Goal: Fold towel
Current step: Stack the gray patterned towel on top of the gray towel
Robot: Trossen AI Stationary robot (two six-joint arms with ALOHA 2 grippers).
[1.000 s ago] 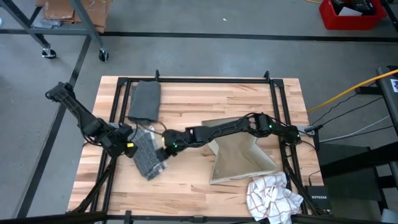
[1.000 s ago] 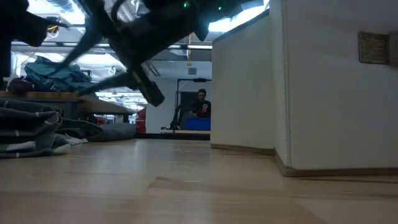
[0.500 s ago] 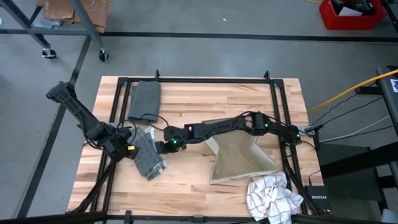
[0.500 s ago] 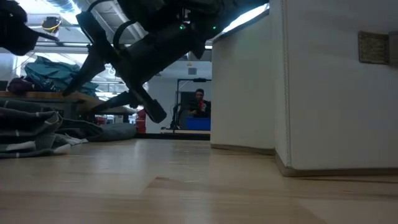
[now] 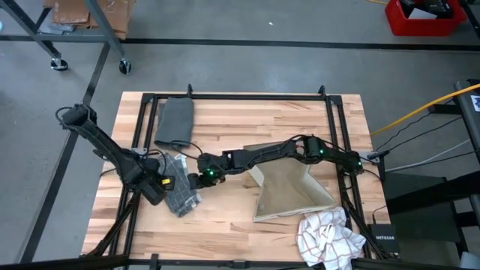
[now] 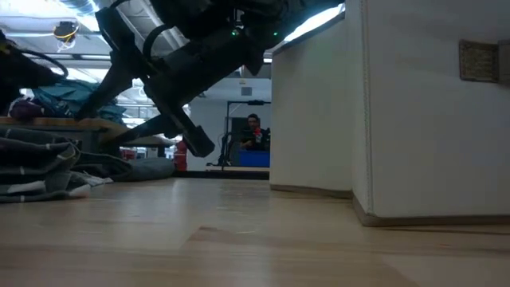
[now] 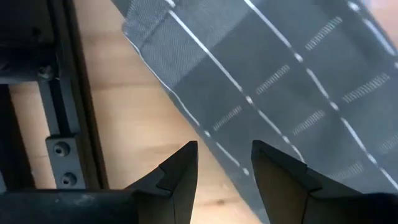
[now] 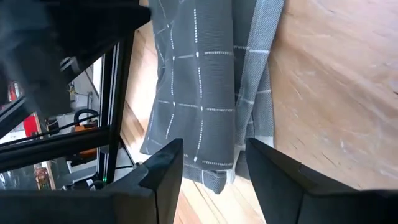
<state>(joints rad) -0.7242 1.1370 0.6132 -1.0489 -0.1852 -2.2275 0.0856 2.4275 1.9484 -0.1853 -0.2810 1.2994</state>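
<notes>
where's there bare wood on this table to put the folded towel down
Bare patches: the wide strip of table right of the dark folded cloth, and the near edge below the checked towel. Crowded: the right near corner, with the beige bin and white rag, and mid-left, where both hands hang open by the towel.

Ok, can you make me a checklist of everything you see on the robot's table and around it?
Surface: wooden table inside a black frame.
Job's things: grey checked towel, folded, lying flat.
Clutter: folded dark grey cloth, beige fabric box, white checked cloth.
Grippers: left gripper open, at the towel's edge; right gripper open above it, empty.
Cables: yellow cable on the floor.
Surroundings: red bin, a person far off.
</notes>
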